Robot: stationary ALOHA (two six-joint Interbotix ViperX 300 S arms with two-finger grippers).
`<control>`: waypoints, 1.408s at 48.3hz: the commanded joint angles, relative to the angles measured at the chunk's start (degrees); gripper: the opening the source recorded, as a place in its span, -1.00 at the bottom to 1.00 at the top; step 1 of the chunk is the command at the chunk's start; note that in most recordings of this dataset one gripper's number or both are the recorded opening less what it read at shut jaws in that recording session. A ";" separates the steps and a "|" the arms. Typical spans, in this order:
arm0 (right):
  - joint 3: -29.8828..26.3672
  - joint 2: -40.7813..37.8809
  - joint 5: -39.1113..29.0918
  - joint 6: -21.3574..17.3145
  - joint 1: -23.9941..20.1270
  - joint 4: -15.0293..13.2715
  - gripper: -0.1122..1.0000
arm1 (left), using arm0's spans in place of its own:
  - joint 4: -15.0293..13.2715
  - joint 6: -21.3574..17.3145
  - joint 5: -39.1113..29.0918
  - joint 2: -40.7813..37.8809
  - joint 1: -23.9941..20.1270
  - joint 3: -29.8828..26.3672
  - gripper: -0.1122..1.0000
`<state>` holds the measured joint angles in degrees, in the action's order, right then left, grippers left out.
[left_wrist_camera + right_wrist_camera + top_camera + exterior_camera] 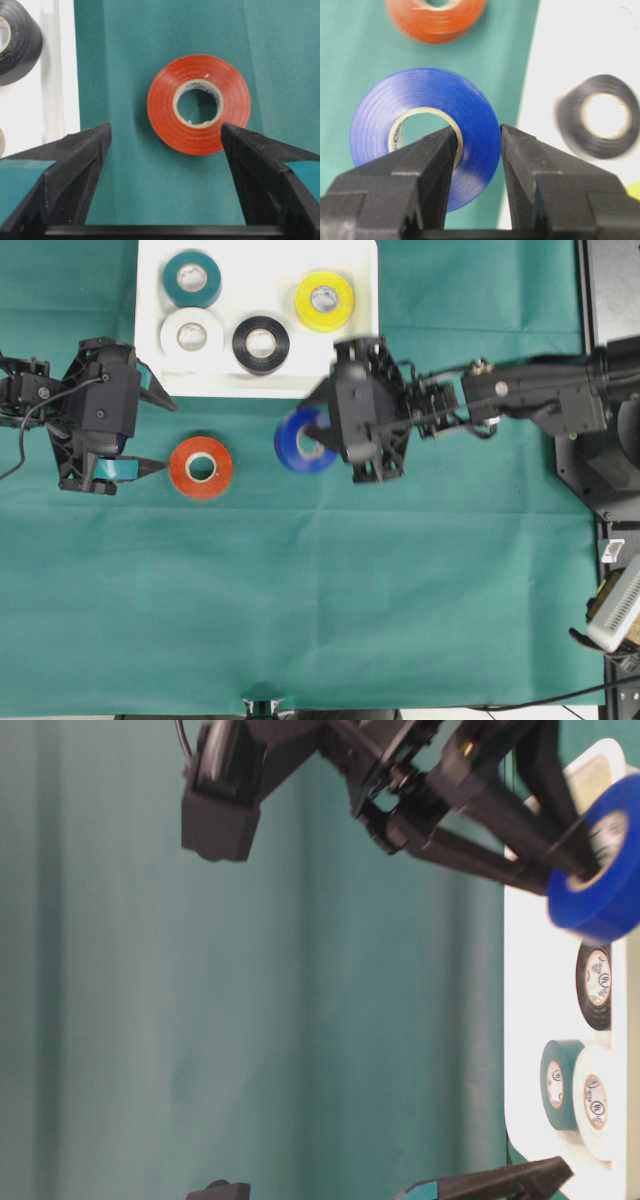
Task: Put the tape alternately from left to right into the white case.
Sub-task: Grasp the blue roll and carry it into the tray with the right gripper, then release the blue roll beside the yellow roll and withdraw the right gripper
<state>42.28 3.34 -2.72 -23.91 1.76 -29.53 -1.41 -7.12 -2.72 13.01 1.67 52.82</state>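
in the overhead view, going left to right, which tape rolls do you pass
teal roll, white roll and red-orange roll come at nearly the same place, so their order is unclear → black roll → blue roll → yellow roll

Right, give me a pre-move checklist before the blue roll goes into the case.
1. Right pincer clamps the blue roll, one finger through the core, one outside: ok.
2. Blue roll lifted off the cloth: ok, seen in the table-level view.
3. Free spot in the white case among the teal roll, white roll, black roll and yellow roll: ok.
4. Left pincer open, just short of the red-orange roll without touching: ok.
5. Grip firm enough for the carry: cannot tell.
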 commanded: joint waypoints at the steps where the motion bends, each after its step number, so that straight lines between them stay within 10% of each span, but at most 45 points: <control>1: -1.41 1.49 0.26 -0.09 2.64 -0.62 -0.76 | -0.09 -0.09 0.44 0.79 0.18 -0.79 0.81; 24: -1.41 -0.35 0.35 -0.09 15.29 -3.25 -0.76 | -0.09 -0.09 0.44 0.88 0.18 -0.79 0.81; 68: -0.88 -1.76 0.18 -0.53 16.96 -3.96 -0.76 | -0.09 0.00 0.44 0.79 0.18 -1.23 0.81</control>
<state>42.19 0.88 -2.72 -24.26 18.81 -33.40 -1.41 -7.21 -2.72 13.10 1.67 52.82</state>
